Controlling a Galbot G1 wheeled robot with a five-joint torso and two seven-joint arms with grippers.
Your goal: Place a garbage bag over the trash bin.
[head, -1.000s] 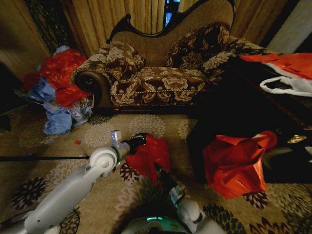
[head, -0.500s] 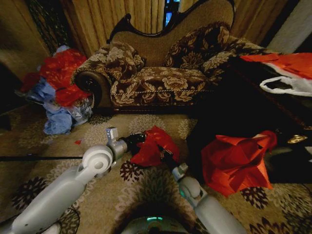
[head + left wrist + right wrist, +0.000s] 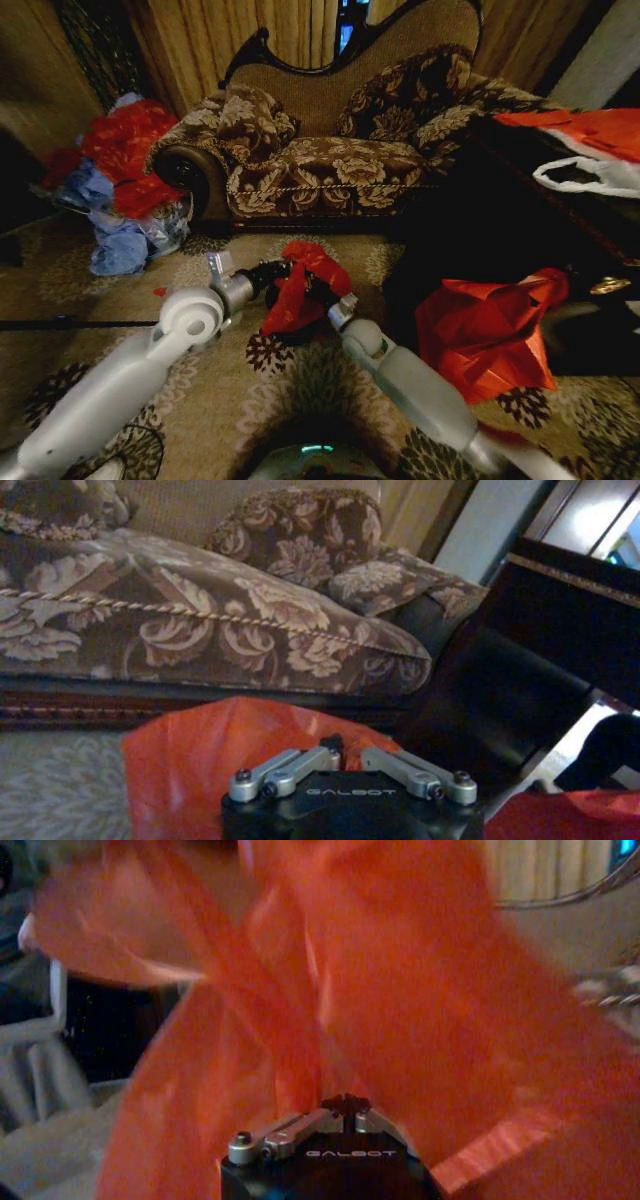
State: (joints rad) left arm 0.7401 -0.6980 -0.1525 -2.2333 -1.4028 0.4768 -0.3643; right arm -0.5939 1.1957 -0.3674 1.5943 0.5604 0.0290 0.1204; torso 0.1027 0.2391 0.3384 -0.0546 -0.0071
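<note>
**Both grippers hold the red bag above the carpet**

Patterned carpet [image 3: 300,385] covers the floor before a floral sofa [image 3: 330,150] with dark carved wood trim. At the far left of the head view, beside the sofa's arm, lies a heap of red and blue bags [image 3: 120,185]. To the right stands a dark cabinet [image 3: 480,230], and against its front rests a larger angular orange-red bag [image 3: 485,335].

Between the two arms, just in front of the sofa and above the carpet, hangs the garbage bag [image 3: 300,285], crumpled and glossy red. The left gripper [image 3: 275,272] reaches in from the left and its fingers are pinched together on the bag's edge; in the left wrist view the fingers [image 3: 300,763] meet at the plastic [image 3: 220,757], with the sofa cushion behind. The right gripper [image 3: 322,300] comes up from below on the right and is closed on the bag too; in the right wrist view its fingertips [image 3: 345,1104] meet in a fold of the red film [image 3: 400,990], which spreads upward and across.

Under the bag a dark round shape shows on the carpet; whether it is the trash bin cannot be told.
</note>
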